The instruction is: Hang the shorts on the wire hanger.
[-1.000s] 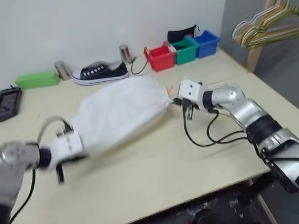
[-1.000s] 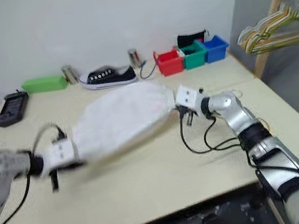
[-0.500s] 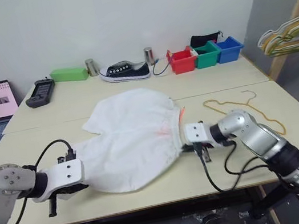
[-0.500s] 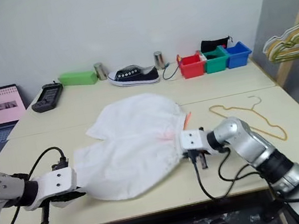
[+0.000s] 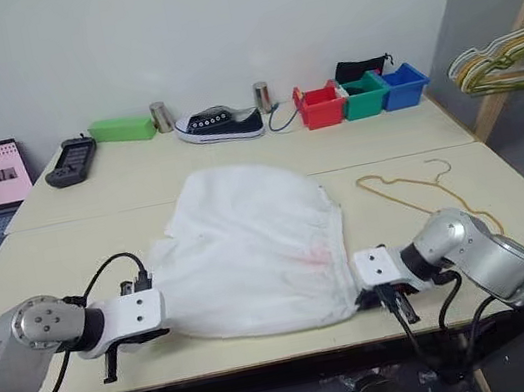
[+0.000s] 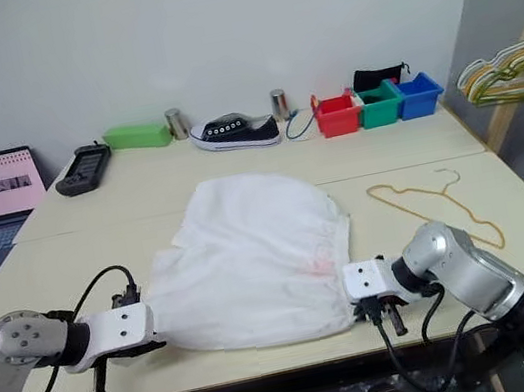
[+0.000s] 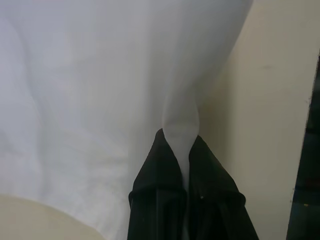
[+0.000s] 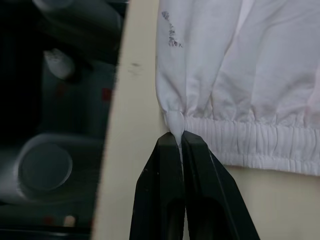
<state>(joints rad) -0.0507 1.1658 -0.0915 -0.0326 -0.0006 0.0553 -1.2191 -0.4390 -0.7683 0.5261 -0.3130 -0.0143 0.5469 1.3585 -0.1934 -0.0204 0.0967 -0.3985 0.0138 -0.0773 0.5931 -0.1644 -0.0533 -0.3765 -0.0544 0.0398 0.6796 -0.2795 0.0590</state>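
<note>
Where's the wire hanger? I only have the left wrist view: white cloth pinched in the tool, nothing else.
Observer: The wire hanger lies flat on the table, on the robot's right, beyond the right tool and apart from the shorts.
Operator: Is the right tool holding anything?
Observer: Yes. It is shut on the corner of the shorts' elastic waistband, near the table's front edge.
Operator: And my side, what part am I holding?
Observer: The left tool is shut on the opposite end of the shorts, the leg side. The shorts lie spread flat between the two tools.
</note>
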